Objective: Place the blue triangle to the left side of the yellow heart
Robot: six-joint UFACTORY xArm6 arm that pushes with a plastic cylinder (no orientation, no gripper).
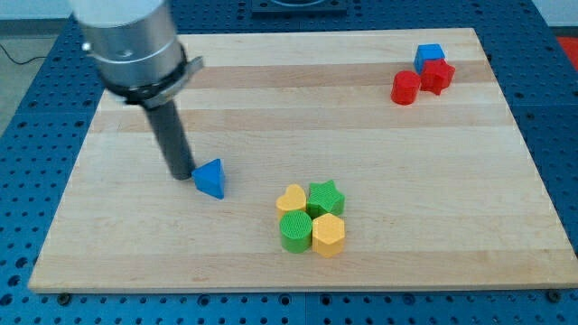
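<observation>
The blue triangle (210,178) lies on the wooden board, left of centre. The yellow heart (292,199) sits to its right and a little lower, about a block's width of bare wood between them. My tip (179,171) is at the end of the dark rod, right against the blue triangle's left side. The rod hangs from a grey cylinder at the view's top left.
A green star (326,197), a green round block (294,232) and a yellow hexagon (329,235) cluster tightly with the yellow heart. At the view's top right stand a blue cube (429,56), a red star-like block (439,75) and a red cylinder (405,88). The board (117,253) ends near them.
</observation>
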